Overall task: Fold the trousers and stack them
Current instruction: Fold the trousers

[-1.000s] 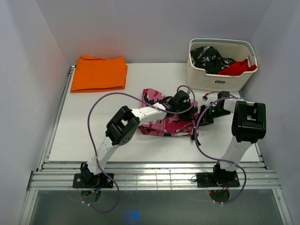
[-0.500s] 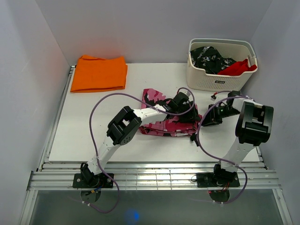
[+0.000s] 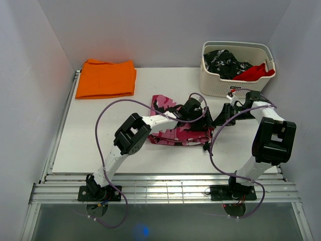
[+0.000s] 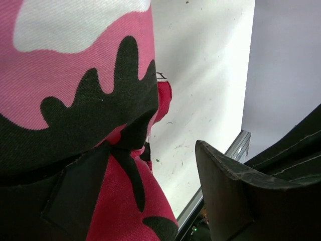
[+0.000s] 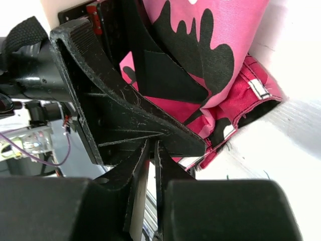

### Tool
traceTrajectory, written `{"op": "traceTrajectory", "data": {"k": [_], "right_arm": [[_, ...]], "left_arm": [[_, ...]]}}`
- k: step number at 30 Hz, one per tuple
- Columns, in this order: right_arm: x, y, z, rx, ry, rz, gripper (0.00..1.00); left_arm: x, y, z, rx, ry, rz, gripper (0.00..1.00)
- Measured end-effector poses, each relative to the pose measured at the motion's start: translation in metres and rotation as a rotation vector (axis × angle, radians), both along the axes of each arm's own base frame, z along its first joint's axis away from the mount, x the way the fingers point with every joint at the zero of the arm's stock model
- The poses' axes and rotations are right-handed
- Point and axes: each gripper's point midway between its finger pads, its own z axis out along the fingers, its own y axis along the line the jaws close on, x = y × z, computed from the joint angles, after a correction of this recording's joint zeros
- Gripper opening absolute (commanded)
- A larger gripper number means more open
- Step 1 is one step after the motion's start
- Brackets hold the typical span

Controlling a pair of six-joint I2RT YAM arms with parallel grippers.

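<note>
Top external view, pink camouflage trousers (image 3: 173, 134) in a folded heap mid-table (image 3: 100, 135), left gripper (image 3: 193, 113) over their far right end, jaws spread wide, gripping nothing, right gripper (image 3: 218, 120) just beside the heap's right edge, jaws pinched together, empty, laundry basket (image 3: 235, 86) beyond

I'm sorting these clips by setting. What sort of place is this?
Probably a robot lab test booth, not a home: a white table boxed in by plain grey walls, two robot arms bolted at its near edge, and a basket of clothes.
</note>
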Motion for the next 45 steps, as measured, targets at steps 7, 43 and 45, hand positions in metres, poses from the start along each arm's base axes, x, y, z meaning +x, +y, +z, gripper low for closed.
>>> {"op": "traceTrajectory", "data": {"k": [7,43,45], "right_arm": [[-0.001,0.000,0.001,0.046,0.009,-0.028,0.16],[0.045,0.010,-0.050,-0.141,0.101,-0.158,0.50],[0.045,0.010,-0.050,-0.145,0.099,-0.155,0.49]], "left_arm": [[0.002,0.002,0.002,-0.022,-0.003,-0.014,0.74],[-0.036,0.048,0.076,-0.223,-0.331,-0.212,0.91],[-0.032,0.051,0.081,-0.220,-0.356,-0.208,0.88]]}}
